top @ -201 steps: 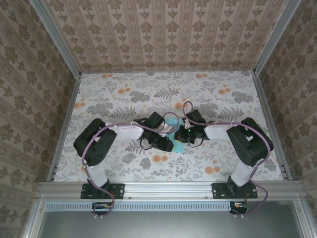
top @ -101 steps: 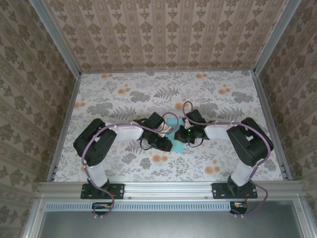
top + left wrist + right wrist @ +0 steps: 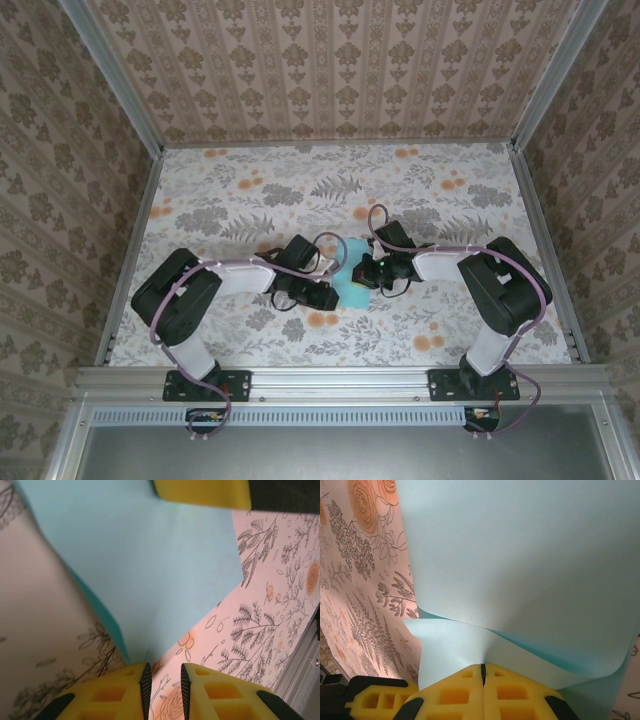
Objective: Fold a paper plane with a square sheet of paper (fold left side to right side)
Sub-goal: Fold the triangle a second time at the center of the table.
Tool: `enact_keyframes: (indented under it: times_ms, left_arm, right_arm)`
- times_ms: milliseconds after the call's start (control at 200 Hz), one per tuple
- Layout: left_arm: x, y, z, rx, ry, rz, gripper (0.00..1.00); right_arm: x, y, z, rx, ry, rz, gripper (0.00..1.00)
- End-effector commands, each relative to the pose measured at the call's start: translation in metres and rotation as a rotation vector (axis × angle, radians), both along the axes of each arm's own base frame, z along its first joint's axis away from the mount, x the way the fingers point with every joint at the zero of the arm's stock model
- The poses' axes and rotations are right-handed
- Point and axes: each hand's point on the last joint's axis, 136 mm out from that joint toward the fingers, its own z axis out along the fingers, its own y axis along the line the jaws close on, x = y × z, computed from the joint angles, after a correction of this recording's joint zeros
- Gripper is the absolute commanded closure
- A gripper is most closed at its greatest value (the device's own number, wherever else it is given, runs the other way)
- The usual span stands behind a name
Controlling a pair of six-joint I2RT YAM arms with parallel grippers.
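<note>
Yellow pads of the right gripper (image 3: 482, 667) are clenched flat together on an edge of the square sheet of paper (image 3: 520, 555), which curls up and over them. On the left gripper (image 3: 165, 672) I see jaws parted by a narrow gap with nothing between; a sheet corner ends just at one pad. Count: one sheet, two grippers. Sheet sits mid-surface on the table (image 3: 450, 200), slightly toward its near edge. Since a second ago the left arm drew back leftward, baring more blue; right arm unchanged.
</note>
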Motion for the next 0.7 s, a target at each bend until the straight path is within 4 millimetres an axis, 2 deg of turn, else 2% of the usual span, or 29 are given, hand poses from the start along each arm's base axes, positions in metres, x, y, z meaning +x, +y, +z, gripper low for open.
enact_keyframes:
  times_ms: [0, 255, 695]
  left_arm:
    - [-0.012, 0.019, -0.004, 0.051, 0.059, 0.030, 0.74]
    - [0.006, 0.008, 0.033, -0.044, 0.000, 0.037, 0.72]
    - [0.023, -0.016, 0.021, -0.047, -0.001, 0.004, 0.71]
  right_arm:
    - [-0.021, -0.025, -0.028, -0.124, 0.106, -0.022, 1.00]
    - [-0.020, -0.023, -0.025, -0.113, 0.102, -0.020, 0.99]
    - [-0.021, -0.023, -0.025, -0.111, 0.105, -0.019, 1.00]
